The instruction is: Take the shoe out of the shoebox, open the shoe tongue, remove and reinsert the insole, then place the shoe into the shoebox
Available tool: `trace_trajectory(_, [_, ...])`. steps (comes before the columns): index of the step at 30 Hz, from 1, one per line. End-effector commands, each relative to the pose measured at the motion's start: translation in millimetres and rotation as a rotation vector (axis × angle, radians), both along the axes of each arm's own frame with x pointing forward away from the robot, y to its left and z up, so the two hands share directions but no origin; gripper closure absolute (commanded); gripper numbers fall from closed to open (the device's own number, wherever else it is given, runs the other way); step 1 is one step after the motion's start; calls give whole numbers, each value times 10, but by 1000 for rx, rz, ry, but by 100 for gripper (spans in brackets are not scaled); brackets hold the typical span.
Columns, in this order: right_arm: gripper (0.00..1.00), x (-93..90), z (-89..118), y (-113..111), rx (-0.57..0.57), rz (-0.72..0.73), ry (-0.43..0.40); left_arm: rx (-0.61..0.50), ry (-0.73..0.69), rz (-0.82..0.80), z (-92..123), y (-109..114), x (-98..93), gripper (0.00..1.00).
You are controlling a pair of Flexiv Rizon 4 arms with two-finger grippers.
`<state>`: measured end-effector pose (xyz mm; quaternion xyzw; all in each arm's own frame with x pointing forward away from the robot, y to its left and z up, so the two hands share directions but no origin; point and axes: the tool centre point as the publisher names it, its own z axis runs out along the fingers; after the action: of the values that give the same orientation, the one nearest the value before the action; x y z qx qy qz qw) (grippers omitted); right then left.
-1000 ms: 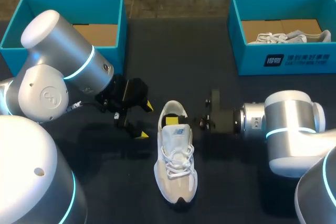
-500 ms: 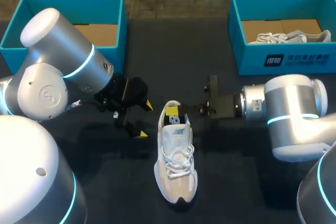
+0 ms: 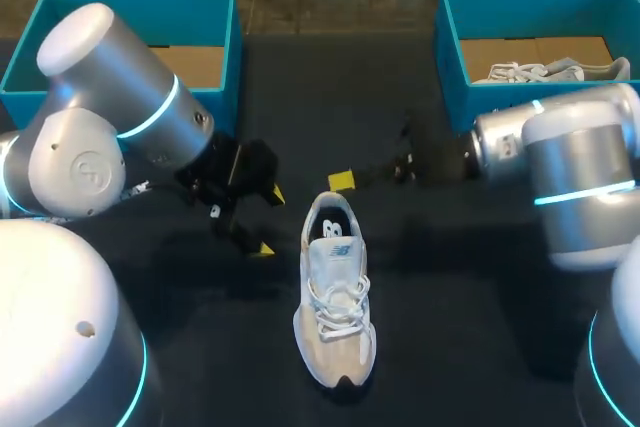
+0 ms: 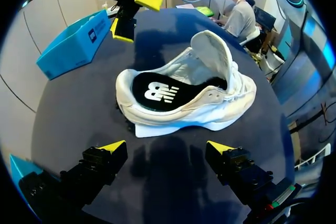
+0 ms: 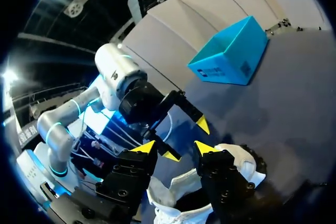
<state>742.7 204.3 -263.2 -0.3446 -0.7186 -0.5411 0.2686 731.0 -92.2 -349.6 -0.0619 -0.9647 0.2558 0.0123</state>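
A white sneaker (image 3: 335,297) lies on the dark table, toe toward the front edge; in the left wrist view the sneaker (image 4: 184,95) has its tongue (image 4: 210,51) raised and a black insole (image 4: 157,90) lying inside. My left gripper (image 3: 262,219) stands open just left of the heel; in its own view the left gripper (image 4: 167,148) faces the shoe's side without touching it. My right gripper (image 3: 341,183) hovers behind the heel. In the right wrist view, the right gripper (image 5: 176,148) has its fingers apart with nothing between them, above the shoe's opening (image 5: 210,182).
A blue shoebox (image 3: 130,37) with a cardboard floor stands at the back left. A second blue shoebox (image 3: 540,107) at the back right holds another white shoe (image 3: 550,71). The two grippers are close together around the heel.
My right gripper has pulled up and back out of the shoe's heel opening, and its fingers have spread. The left arm has shifted slightly; the shoe stays put.
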Motion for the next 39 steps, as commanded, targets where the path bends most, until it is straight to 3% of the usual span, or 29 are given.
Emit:
trace_trajectory(1, [56,141,42,-169,-112,218,88,11,-1,17,76,58,2,0])
trace_trajectory(8, [55,247,80,-225,-185,289,194,27,5,17,164,120,35,0])
trace_trajectory(16, [58,269,210,-221,-381,202,251,87,19,-48,213,298,191,0])
trace_trajectory(17, [63,270,221,-220,-396,192,253,91,19,-48,215,315,210,0])
trace_trajectory(20, [96,254,284,-211,-467,144,267,107,29,-82,242,409,309,0])
trace_trajectory(21, [100,249,304,-209,-482,135,272,100,40,-94,253,439,334,0])
trace_trajectory(26, [100,245,395,-203,-604,30,316,133,68,-180,302,576,457,0])
trace_trajectory(39, [100,236,423,-217,-603,-4,317,133,68,-180,302,576,457,0])
